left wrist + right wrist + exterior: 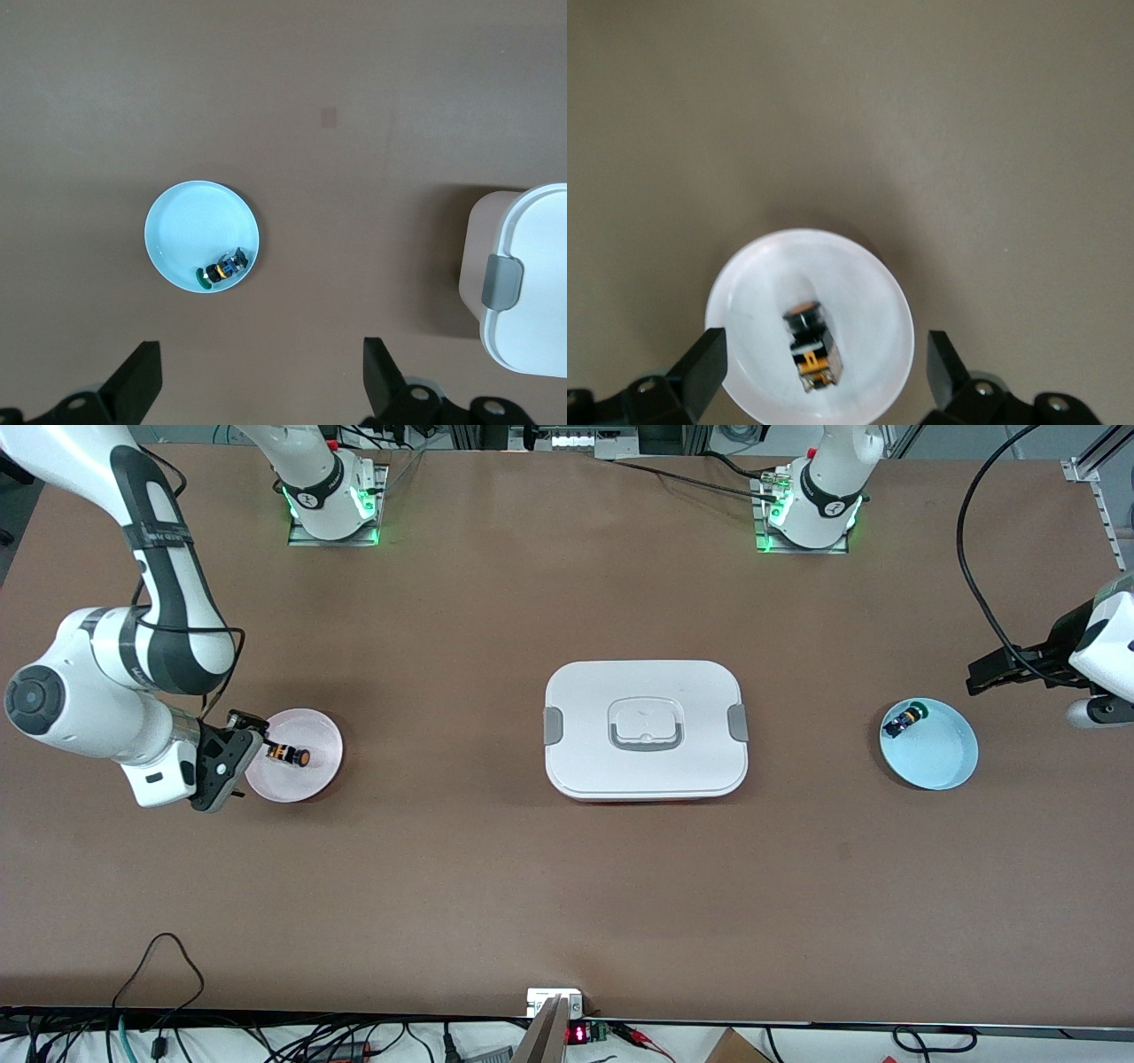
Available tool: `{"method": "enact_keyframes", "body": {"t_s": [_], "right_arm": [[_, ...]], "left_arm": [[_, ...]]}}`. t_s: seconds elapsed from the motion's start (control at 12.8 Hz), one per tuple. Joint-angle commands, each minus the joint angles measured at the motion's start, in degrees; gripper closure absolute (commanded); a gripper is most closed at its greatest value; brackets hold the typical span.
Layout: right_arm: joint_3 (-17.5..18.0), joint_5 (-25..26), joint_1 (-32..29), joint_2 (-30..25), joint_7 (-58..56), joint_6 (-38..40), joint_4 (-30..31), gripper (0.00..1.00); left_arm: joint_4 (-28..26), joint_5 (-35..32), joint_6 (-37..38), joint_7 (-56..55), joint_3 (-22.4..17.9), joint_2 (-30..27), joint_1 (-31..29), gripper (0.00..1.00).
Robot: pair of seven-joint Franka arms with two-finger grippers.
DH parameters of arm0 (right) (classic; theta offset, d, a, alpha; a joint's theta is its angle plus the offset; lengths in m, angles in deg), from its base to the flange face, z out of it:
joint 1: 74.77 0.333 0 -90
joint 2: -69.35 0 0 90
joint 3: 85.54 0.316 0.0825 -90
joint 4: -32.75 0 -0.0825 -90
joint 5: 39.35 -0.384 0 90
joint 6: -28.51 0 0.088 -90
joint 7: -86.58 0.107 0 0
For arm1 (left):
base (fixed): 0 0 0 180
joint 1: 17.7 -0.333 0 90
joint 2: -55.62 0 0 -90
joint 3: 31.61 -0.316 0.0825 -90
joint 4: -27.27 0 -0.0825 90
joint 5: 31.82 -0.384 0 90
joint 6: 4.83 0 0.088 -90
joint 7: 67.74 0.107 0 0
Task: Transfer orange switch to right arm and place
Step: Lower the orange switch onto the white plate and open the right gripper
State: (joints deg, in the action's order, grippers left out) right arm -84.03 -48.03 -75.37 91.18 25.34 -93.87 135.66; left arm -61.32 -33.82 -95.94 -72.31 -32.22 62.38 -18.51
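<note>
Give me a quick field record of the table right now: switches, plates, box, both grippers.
orange switch: lying on the pink plate, free of any grip
green switch: in the blue plate, at its rim
box: lidded, mid-table between the plates
right gripper: open, well above the table by the pink plate, fingers clear of the orange switch
left gripper: open, empty, waiting in the air beside the blue plate

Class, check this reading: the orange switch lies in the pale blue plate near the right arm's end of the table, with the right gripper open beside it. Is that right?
Not quite: the orange switch lies in the pink plate, not the pale blue plate, which holds the green-capped switch. The front view shows this. The rest stands: right arm's end, right gripper open.
</note>
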Motion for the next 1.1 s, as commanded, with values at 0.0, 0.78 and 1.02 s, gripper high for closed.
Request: {"method": "enact_keyframes", "body": {"t_s": [0.0,0.78,1.02], "right_arm": [[0.69,-3.71,1.02,-2.66,9.07,1.35,-1.3,0.0],[0.25,0.49,4.54,-6.35,54.34,31.1,-13.07,0.0],[-0.36,8.75,4.82,-6.62,54.47,32.64,-18.52,0.0]], "left_arm": [[0.17,0.85,0.5,-0.27,0.0,-0.07,-0.25,0.0],[0.26,0.94,0.67,-0.18,0.0,-0.16,-0.25,0.0],[0.17,1.64,0.76,-0.18,0.0,-0.16,-0.25,0.0]]}}
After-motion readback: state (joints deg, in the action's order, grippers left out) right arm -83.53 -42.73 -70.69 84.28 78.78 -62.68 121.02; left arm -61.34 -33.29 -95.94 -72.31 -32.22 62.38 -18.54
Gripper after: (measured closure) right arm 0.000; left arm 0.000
